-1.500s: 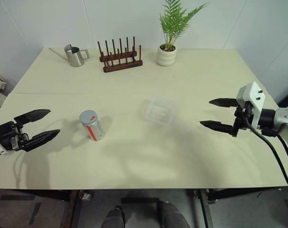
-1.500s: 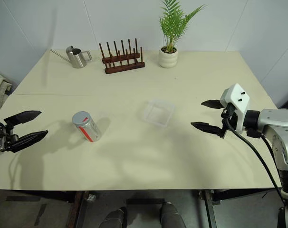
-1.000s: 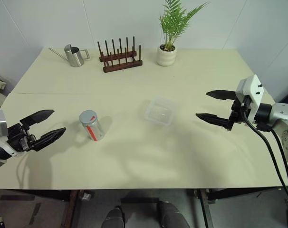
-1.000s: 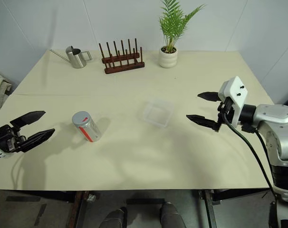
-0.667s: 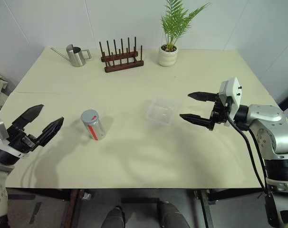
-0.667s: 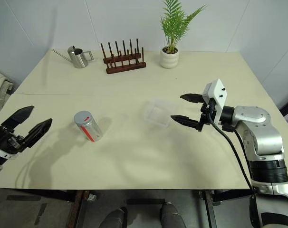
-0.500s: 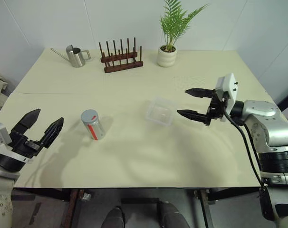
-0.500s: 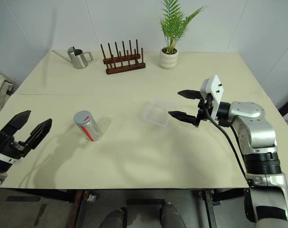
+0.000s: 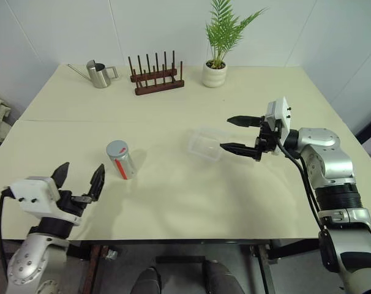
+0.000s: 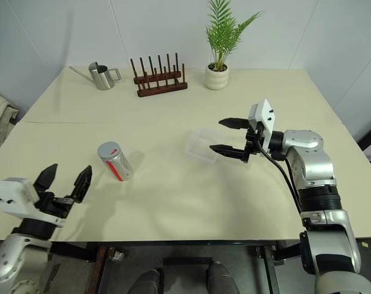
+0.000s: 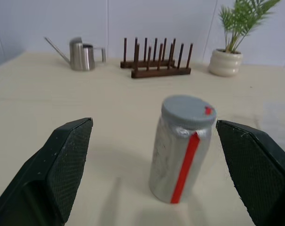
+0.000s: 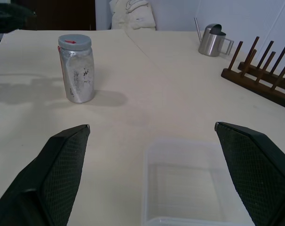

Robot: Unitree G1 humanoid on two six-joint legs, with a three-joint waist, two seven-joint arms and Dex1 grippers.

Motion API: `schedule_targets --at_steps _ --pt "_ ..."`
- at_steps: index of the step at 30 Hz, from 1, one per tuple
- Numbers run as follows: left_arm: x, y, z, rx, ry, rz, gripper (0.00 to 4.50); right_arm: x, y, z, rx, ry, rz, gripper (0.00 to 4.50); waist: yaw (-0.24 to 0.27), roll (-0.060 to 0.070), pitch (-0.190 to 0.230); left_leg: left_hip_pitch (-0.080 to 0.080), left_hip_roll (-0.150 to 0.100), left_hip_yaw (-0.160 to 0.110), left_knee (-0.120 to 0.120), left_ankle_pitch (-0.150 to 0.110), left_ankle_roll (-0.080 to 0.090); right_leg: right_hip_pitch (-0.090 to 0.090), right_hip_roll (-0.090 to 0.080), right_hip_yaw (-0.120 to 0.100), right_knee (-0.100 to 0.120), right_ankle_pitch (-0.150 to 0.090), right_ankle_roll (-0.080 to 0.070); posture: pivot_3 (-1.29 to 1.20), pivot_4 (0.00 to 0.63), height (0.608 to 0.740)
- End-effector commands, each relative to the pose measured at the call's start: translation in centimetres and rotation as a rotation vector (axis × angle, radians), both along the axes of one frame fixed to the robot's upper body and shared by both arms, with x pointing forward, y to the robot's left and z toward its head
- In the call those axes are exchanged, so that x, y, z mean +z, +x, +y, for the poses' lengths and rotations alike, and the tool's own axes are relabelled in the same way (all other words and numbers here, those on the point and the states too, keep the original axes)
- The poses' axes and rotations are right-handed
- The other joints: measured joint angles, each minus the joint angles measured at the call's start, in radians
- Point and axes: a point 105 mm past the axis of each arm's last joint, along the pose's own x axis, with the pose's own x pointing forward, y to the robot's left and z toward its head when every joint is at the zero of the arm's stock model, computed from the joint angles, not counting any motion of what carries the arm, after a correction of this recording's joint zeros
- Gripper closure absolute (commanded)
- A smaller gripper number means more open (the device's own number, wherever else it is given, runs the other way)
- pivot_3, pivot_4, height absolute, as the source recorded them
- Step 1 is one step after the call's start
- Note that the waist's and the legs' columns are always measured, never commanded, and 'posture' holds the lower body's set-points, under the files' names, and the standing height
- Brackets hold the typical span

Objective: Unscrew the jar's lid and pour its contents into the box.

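**While both grippers stand open, the jar waits upright and capped**

Though neither arm touches anything, each is aimed at a task thing. The jar (image 9: 120,160) stands on the table (image 9: 173,202) left of centre, its long axis near vertical with a slight lean, red stripe facing the near edge. The lid (image 11: 188,109) sits on top. The left gripper (image 9: 79,181) hovers at the near left edge, fingers spread, pointing at the jar. The box (image 9: 204,143) lies flat at mid-table, mouth up. The right gripper (image 9: 233,134), jaws wide apart, is just beside the box's right side.
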Motion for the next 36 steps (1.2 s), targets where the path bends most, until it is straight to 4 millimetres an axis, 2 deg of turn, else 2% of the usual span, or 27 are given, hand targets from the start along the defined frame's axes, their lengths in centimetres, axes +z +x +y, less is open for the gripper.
schedule_targets --at_steps 1,11,22,29,36 --pt "-0.4 0.5 -0.2 0.049 0.005 -0.019 0.02 1.6 -0.2 0.4 0.019 0.007 -0.069 0.00 0.001 0.000 0.000 0.000 0.000 0.000 0.000 0.000 0.000 0.000 0.000 0.000 0.000 0.000 0.000 0.00 0.150 0.740" --pt "-2.7 3.1 -1.4 0.011 0.024 0.042 0.02 1.5 -0.2 0.7 0.004 0.014 -0.081 0.00 0.000 0.000 0.000 0.000 0.000 0.000 0.000 0.000 0.000 0.000 0.000 0.000 0.000 0.000 0.000 0.00 0.150 0.740" --pt "-3.0 4.2 -3.5 -0.067 0.022 0.043 0.02 1.6 -0.5 0.5 -0.022 0.016 -0.089 0.00 0.002 0.000 0.000 -0.001 0.000 0.000 0.000 0.000 0.000 0.000 0.000 0.000 0.000 0.000 0.001 0.00 0.150 0.740" --pt "-3.4 5.0 -3.8 -0.048 0.011 0.045 0.02 1.4 -0.4 0.5 -0.032 0.014 -0.088 0.00 0.002 0.000 0.000 0.000 0.000 0.000 0.000 0.000 0.000 0.000 0.000 0.000 0.000 0.000 0.001 0.00 0.150 0.740" --pt "-2.9 5.9 -4.0 -0.030 0.011 0.018 0.02 1.4 -0.4 0.6 -0.034 0.017 -0.086 0.00 0.003 0.000 0.000 -0.001 0.000 0.000 0.000 0.000 0.000 0.000 0.000 0.000 0.000 0.000 0.001 0.00 0.150 0.740"
